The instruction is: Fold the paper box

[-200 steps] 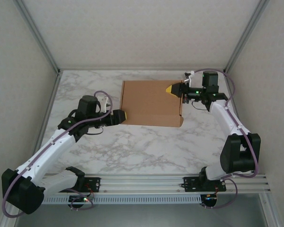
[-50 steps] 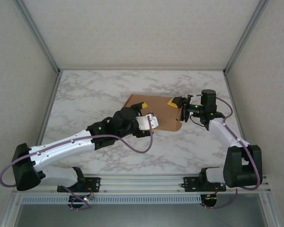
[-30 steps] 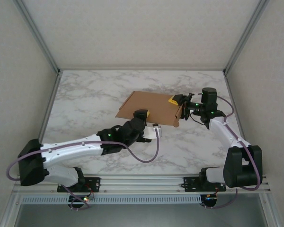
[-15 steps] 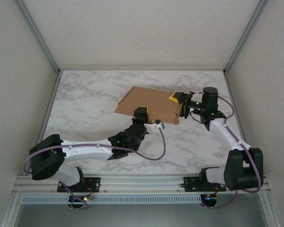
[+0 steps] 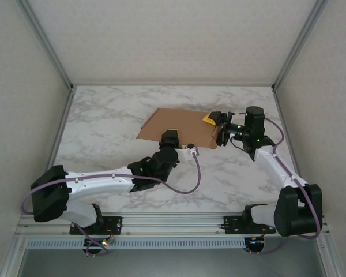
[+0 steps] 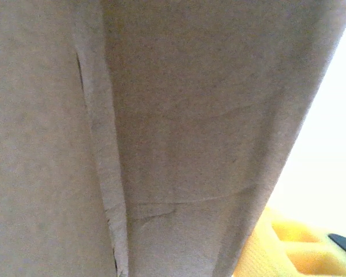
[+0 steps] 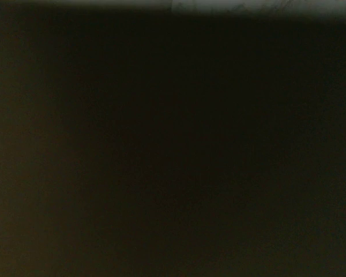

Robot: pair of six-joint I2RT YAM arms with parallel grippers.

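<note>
The paper box [image 5: 176,122] is a flat brown cardboard sheet held tilted above the marble table, its near edge held up off the table. My left gripper [image 5: 170,137] is shut on the middle of that near edge, with one yellow finger lying on top of the card. In the left wrist view the box's underside [image 6: 179,115] with a crease lies close to the lens, and a yellow finger [image 6: 288,248] shows at the bottom right. My right gripper [image 5: 215,121] sits at the box's right edge with a yellow finger on top. Its jaw gap is hidden.
The marble table [image 5: 104,115] is bordered by a metal frame and pale walls on three sides. Both arm bases sit on the rail [image 5: 179,222] at the near edge. A purple cable [image 5: 193,173] loops off the left arm below the box.
The left arm has reached further forward, and its jaws have closed on the box's near edge. The box has shifted slightly left and up. The right gripper stayed at the right edge.
</note>
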